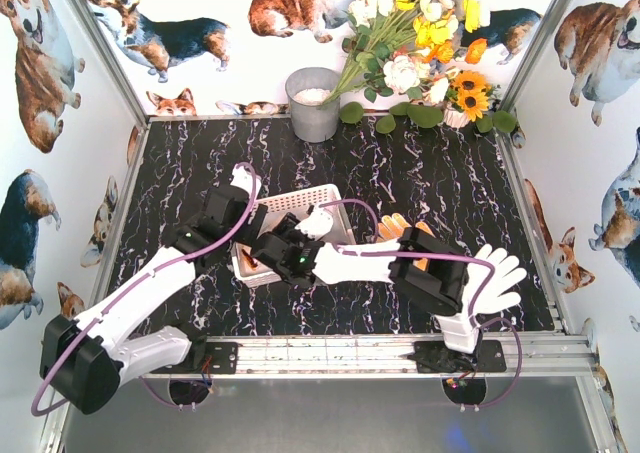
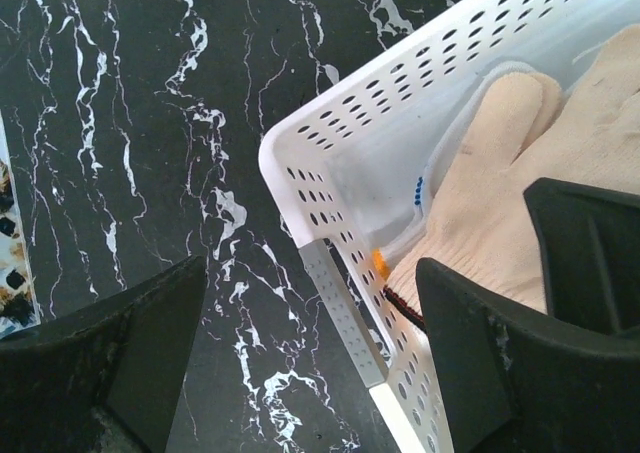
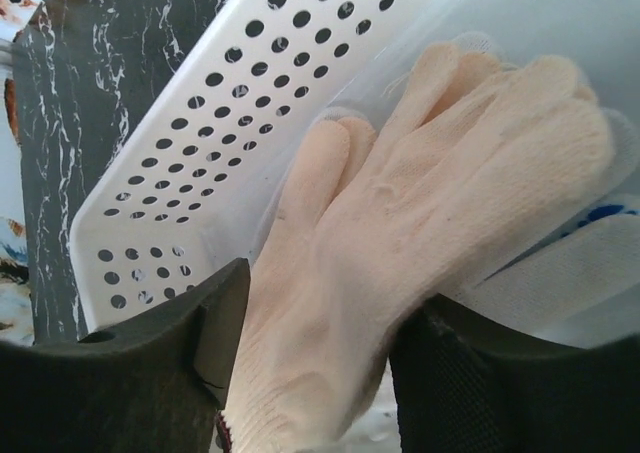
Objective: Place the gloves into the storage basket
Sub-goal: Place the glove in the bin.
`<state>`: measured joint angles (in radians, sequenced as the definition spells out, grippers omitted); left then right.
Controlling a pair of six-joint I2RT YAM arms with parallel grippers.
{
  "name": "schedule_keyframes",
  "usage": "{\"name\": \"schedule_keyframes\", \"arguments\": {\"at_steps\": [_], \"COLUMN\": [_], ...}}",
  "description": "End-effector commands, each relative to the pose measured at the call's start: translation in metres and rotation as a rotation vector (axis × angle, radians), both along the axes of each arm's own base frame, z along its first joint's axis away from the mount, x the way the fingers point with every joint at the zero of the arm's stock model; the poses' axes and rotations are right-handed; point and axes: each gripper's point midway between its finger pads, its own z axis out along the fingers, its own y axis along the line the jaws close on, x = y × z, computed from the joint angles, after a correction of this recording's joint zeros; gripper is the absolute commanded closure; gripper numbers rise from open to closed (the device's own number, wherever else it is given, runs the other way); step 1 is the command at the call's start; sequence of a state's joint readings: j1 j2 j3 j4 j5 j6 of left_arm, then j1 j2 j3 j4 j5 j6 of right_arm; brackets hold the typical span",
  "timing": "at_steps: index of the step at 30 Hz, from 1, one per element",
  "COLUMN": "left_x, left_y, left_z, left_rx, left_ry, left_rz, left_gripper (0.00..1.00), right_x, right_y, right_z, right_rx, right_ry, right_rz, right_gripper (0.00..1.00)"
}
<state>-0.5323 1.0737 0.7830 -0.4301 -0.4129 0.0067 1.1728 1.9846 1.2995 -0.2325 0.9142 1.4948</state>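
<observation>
Right gripper [image 3: 318, 298] jaws released; glove [image 3: 430, 173] laid in basket [image 3: 200, 123]. Basket's 9 o'clock corner straddled by left gripper [image 2: 310, 273], jaws parted, likely for steadying.

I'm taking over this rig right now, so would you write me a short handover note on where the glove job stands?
Left claw: open and empty, straddling a corner of the storage basket.
Right claw: jaws apart around a cream glove lying in the basket; whether it is gripped cannot be told.
Done: that glove and the blue dotted glove beneath it are in the basket.
Left to do: the yellow glove and a second cream glove lie on the table, right of the basket.
</observation>
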Motion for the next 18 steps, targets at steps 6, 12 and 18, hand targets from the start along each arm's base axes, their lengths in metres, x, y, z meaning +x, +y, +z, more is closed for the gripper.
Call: {"name": "schedule_keyframes", "arguments": {"at_steps": [6,12,18], "left_x": [0.001,-0.003,-0.013], "left_y": [0.008,-0.001,-0.016], "left_z": [0.028,0.037,0.039], "left_rx": [-0.070,-0.157,-0.245], "left_ry": [-0.096,-0.089,-0.020], "left_rz": [0.067,0.065,0.040], "left_gripper": [0.18,0.17,0.17], "right_x": [-0.011,-0.025,-0.035], "right_y": [-0.025,-0.043,-0.061], "right_z": [0.042,0.038,0.045], "right_rx": [0.053,0.039,0.020], "right_ry": [-0.034,0.026,0.036], "right_rz": [-0.010,-0.002,0.021], "right_gripper": [0.39,0.39,0.37]}}
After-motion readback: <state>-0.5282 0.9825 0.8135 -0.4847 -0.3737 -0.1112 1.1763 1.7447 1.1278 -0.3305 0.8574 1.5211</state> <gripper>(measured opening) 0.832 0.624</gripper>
